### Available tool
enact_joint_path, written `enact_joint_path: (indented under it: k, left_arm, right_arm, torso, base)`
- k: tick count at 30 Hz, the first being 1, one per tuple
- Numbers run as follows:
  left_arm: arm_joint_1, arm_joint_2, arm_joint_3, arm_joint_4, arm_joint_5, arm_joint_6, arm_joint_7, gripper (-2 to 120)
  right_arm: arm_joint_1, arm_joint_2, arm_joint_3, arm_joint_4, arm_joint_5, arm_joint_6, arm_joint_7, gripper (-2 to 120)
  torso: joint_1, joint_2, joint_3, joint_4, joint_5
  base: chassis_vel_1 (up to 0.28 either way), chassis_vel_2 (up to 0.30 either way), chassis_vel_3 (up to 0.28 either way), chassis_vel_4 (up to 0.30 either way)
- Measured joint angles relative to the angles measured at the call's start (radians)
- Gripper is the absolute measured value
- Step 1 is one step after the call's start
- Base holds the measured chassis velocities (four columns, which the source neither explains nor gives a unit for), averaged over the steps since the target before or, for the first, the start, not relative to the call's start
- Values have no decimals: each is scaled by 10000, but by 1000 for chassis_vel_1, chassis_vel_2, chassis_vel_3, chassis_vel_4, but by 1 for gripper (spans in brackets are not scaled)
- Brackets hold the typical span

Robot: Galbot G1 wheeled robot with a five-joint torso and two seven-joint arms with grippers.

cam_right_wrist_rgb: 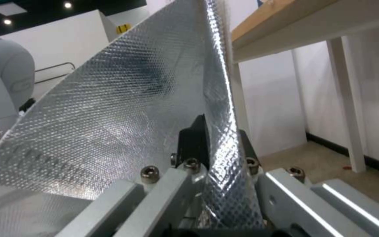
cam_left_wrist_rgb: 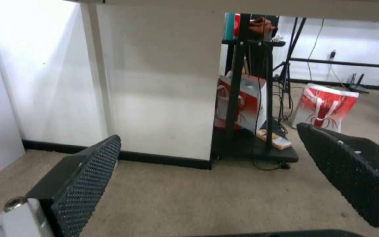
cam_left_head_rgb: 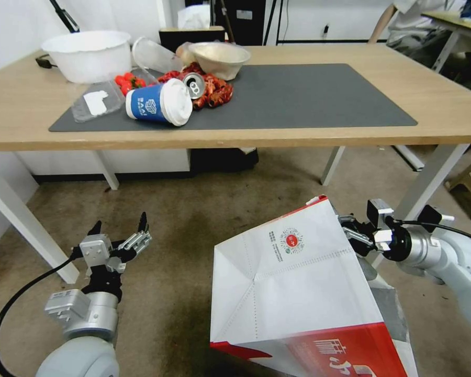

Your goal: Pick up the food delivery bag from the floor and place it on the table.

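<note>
Head view has the food delivery bag (cam_left_head_rgb: 298, 293) tipped on its side, lifted off the floor (cam_left_head_rgb: 183, 246) below the counter (cam_left_head_rgb: 298, 136) edge, its foil-lined rim (cam_right_wrist_rgb: 215, 108) clamped between the right gripper (cam_left_head_rgb: 358, 233) fingers. Left gripper (cam_left_head_rgb: 119, 230) hangs low, well apart from the bag, fingers spread with nothing between them. Up on the counter, a blue cup (cam_left_head_rgb: 159, 103) lies on its side.

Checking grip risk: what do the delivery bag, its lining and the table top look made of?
Food delivery bag: matte white paper, seemingly, with sharp fold creases. Its lining: shiny embossed silver foil, pinched in the right gripper. Table: light wood-look top, possibly laminate, smooth finish.
</note>
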Motion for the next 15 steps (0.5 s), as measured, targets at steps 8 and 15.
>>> enact_joint_path:
  k: [8, 15]
  left_arm:
    - [-17, 3, -12, -7, -9, 0, -10, 100]
    - [-40, 11, -32, -9, -16, 1, -15, 100]
  right_arm:
    - [0, -2, 1, 40, 1, -9, 2, 0]
    - [23, -28, 3, 62, 4, -17, 3, 0]
  torso:
    - [81, 304, 228, 0, 0]
    - [160, 591, 434, 0, 0]
  base:
    - [0, 0, 0, 0]
    - [0, 0, 0, 0]
